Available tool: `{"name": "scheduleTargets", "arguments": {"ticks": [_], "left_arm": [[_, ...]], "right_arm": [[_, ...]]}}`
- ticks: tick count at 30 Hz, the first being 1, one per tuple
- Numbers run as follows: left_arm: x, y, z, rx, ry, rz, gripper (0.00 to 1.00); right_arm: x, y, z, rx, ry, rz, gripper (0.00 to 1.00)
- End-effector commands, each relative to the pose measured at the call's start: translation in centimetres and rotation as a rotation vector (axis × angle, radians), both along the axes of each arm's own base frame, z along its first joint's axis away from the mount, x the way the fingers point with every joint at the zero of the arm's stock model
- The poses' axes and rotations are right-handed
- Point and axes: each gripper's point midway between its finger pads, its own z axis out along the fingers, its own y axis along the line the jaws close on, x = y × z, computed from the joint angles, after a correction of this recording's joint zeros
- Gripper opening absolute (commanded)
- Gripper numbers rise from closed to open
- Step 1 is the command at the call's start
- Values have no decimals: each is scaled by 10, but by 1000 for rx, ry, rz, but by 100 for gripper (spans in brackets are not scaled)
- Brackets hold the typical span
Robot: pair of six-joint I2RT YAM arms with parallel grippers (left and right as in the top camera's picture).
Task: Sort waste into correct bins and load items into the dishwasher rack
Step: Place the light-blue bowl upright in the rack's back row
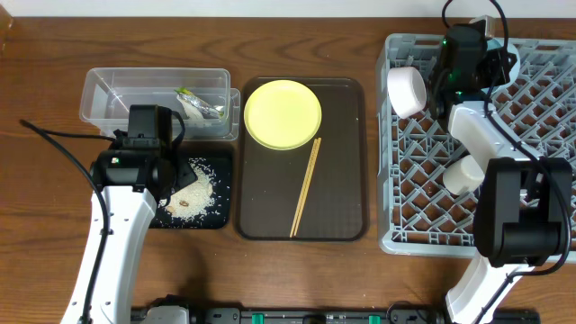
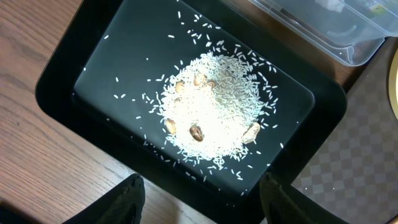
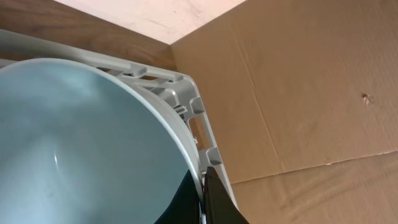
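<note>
My left gripper (image 2: 205, 205) (image 1: 148, 153) is open and empty above the black tray (image 2: 68, 93) (image 1: 220, 216), which holds a heap of rice scraps (image 2: 211, 106) (image 1: 193, 193) with a few brown bits. The yellow-green wrapper (image 1: 193, 101) lies in the clear tub (image 1: 108, 85) (image 2: 323, 25). My right gripper (image 3: 202, 199) (image 1: 447, 76) is shut on the rim of the light blue bowl (image 3: 81, 143). Overhead it looks pale and stands on its side (image 1: 407, 90) at the far edge of the grey rack (image 1: 540, 99) (image 3: 193, 106). A small white cup (image 1: 463, 174) sits in the rack. A second, white bowl lies on its side at the rack's left edge.
A dark brown serving tray (image 1: 342, 207) lies in the middle with the yellow plate (image 1: 283, 113) and wooden chopsticks (image 1: 306, 187) on it. My right arm reaches over the rack's far half. Cardboard (image 3: 311, 93) lies beyond the rack's corner.
</note>
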Motion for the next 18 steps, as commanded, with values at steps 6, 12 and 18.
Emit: {"name": "scheduleTargets", "arguments": {"ticks": [6, 12, 18], "left_arm": [[0, 4, 1, 13, 3, 14, 62], [0, 4, 1, 13, 3, 14, 62], [0, 4, 1, 13, 3, 14, 62]], "right_arm": [[4, 20, -14, 26, 25, 41, 1], [-1, 27, -25, 67, 24, 32, 2], [-9, 41, -39, 113, 44, 26, 6]]}}
